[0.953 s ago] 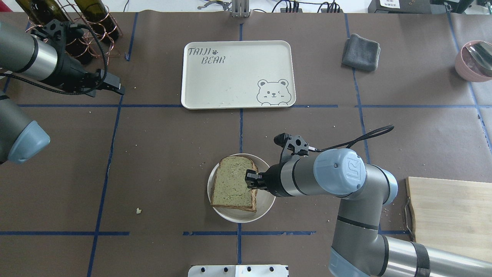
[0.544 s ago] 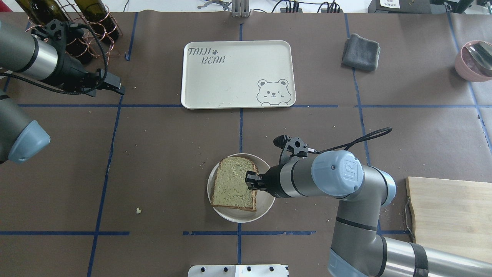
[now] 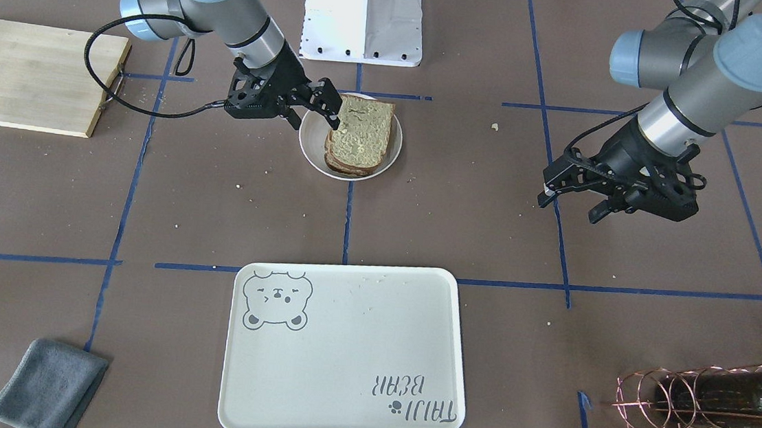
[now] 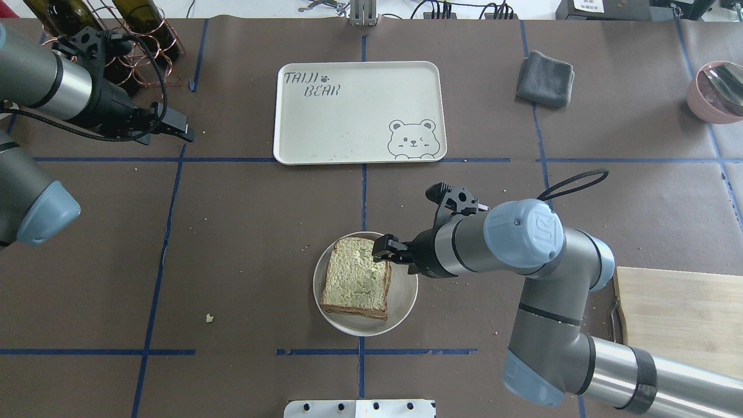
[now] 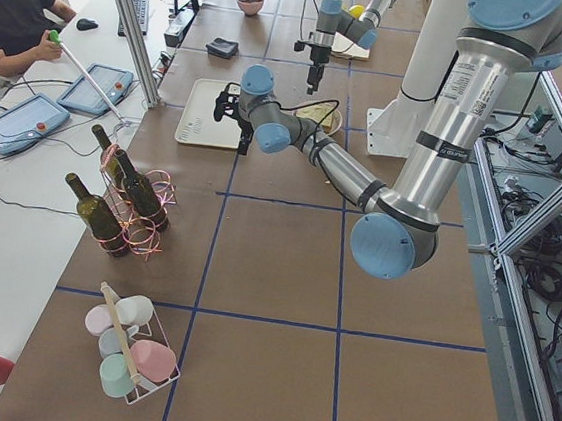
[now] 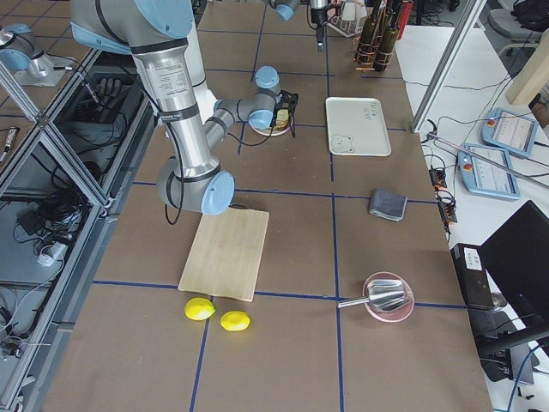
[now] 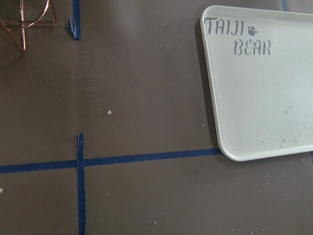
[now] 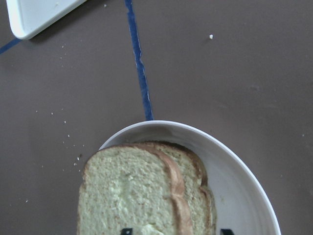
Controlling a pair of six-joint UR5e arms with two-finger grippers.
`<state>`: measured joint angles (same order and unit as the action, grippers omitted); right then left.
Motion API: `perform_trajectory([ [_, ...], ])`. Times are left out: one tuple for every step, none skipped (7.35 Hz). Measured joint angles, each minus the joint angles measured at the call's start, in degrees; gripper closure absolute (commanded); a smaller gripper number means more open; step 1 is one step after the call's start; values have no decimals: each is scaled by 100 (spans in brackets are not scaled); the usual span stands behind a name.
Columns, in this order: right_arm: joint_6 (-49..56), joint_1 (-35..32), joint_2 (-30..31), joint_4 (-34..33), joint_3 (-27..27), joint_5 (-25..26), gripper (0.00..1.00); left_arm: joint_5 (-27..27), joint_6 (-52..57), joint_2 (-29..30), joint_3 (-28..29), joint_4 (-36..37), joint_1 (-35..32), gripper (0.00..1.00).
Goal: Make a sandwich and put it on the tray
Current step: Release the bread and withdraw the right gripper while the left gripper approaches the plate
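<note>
1. The sandwich [image 4: 355,280] lies flat on a white plate [image 4: 402,293] on the worktop [image 4: 244,232], at the robot's side of it.
2. The tray [image 4: 360,116] sits well apart from the plate, farther out, with crumbs on it.
3. The right claw [image 4: 386,249] hangs at the sandwich's tray-side right corner. Its fingers are parted, 1 over bread and 1 over plate, gripping nothing. I cannot tell whether they touch.
4. The left claw [image 4: 180,130] hovers left of the tray, parted and empty.
</note>
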<state>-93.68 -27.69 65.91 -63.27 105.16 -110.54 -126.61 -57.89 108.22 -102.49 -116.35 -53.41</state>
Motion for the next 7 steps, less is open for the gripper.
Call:
perform_trajectory([
  [227, -321, 4, -567, 187, -280, 0, 205, -300, 47, -97, 25, 257, 0],
  [744, -597, 9, -1241, 321, -457, 0, 555, -626, 96, -211, 104, 643, 0],
  [1467, -821, 15, -1948, 426, -539, 0, 933, -911, 171, -277, 235, 1039, 0],
  [2203, -1028, 43, -2496, 501, -572, 0, 1285, -1143, 277, -298, 396, 1402, 9],
  [2887, -1260, 146, -2835, 546, -606, 0, 1572, -1353, 419, -294, 601, 1743, 21],
  [3546, -1545, 317, -3014, 566, -706, 0, 1798, -1583, 551, -281, 763, 2065, 32],
  [4151, -1889, 508, -3087, 563, -919, 0, 1959, -1800, 643, -262, 837, 2354, 36],
])
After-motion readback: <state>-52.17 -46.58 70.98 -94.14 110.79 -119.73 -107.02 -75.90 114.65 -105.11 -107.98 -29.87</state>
